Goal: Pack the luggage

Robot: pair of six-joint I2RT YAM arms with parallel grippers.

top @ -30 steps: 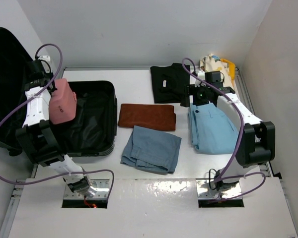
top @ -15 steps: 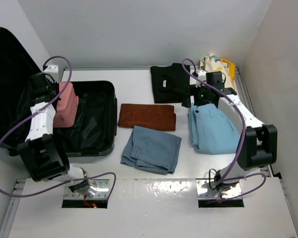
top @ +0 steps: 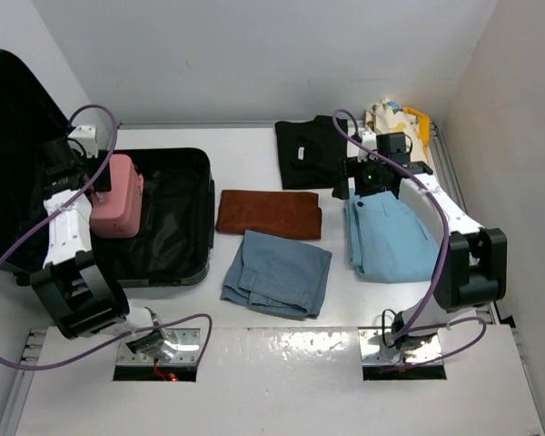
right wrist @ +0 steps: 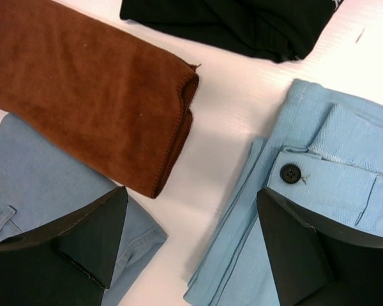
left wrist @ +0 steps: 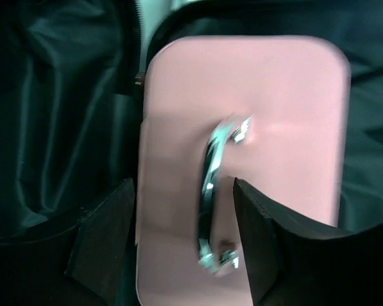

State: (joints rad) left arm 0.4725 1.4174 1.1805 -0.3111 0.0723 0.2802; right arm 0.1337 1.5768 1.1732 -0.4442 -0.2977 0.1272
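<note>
The luggage [top: 171, 238] lies open at the left, its black lid [top: 9, 136] leaning back against the wall. A pink vanity case [top: 120, 195] rests inside it on the black lining, near the lid side. My left gripper [top: 84, 173] hovers over the case, open, with its fingers [left wrist: 108, 229] either side of the silver handle [left wrist: 210, 185] and not touching it. My right gripper [top: 368, 177] stands open above the back-left corner of the folded light blue trousers [right wrist: 332, 166], holding nothing.
A folded brown cloth [top: 268, 213] and grey-blue jeans [top: 277, 272] lie mid-table. A black garment [top: 309, 154] sits behind them, and a cream and yellow bundle [top: 395, 118] is in the back right corner. The light blue trousers [top: 391, 236] lie at right.
My left arm has lowered the pink vanity case into the luggage and its jaws have opened off the handle. The right arm has barely moved.
</note>
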